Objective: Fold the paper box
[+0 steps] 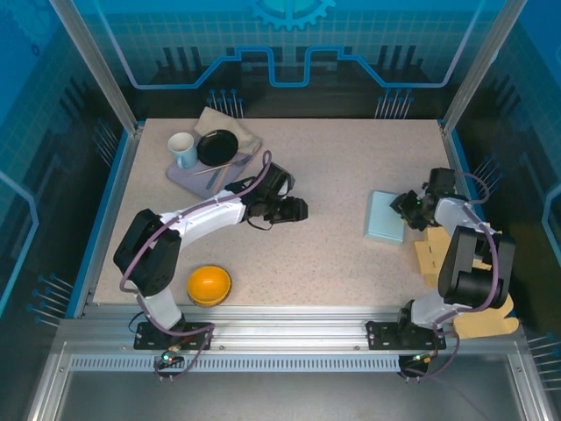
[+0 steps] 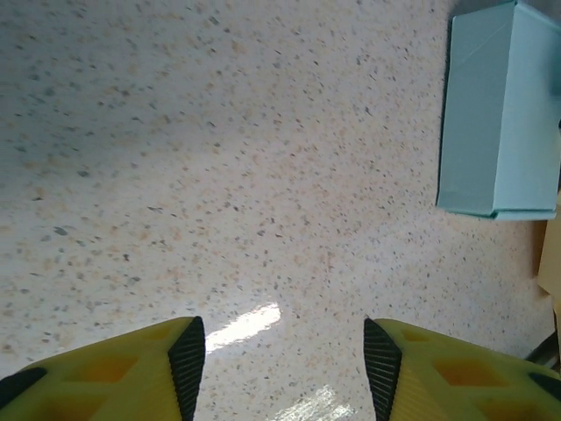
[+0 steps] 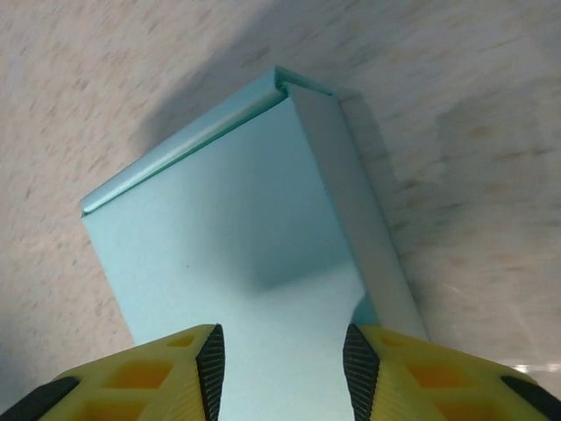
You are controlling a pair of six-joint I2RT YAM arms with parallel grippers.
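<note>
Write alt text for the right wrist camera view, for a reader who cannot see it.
A pale blue paper box lies on the speckled beige table, taking up the middle of the picture. The right hand shows at the bottom edge, its yellow fingers with black pads standing apart over the box's near end, gripping nothing.

I am seeing the paper box [image 3: 254,263] looking matt, smooth card with crisp creases | counter [image 2: 219,175] is showing a speckled stone-like finish, glaring faintly glossy | left end effector [image 2: 285,368] is showing yellow moulded plastic, black ribbed pads [image 2: 188,364]
</note>
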